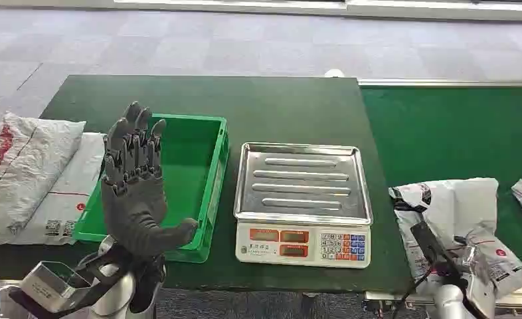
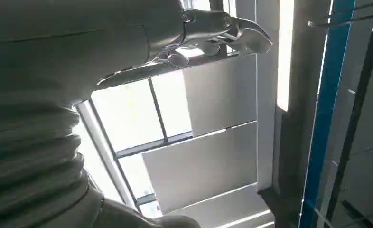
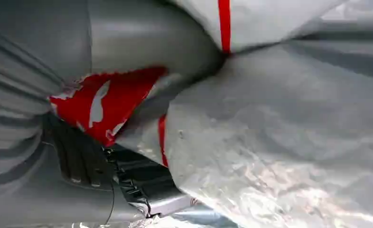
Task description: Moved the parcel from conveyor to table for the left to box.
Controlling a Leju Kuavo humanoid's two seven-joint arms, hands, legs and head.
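We see the left hand [image 1: 137, 199] raised palm-out with its fingers [image 1: 133, 143] spread wide and holding nothing — the green box [image 1: 205, 169] sits on the surface [image 1: 278, 106] just behind them. The right hand [image 1: 444, 262] grips the parcel [image 1: 454, 209] lying on the conveyor [image 1: 444, 133]; in the wrist view its fingers [image 3: 80, 156] press into the plastic. A scale [image 1: 303, 203] stands between box and parcel.

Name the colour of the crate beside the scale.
Green, a bright plastic green; the crate shows best in the head view.
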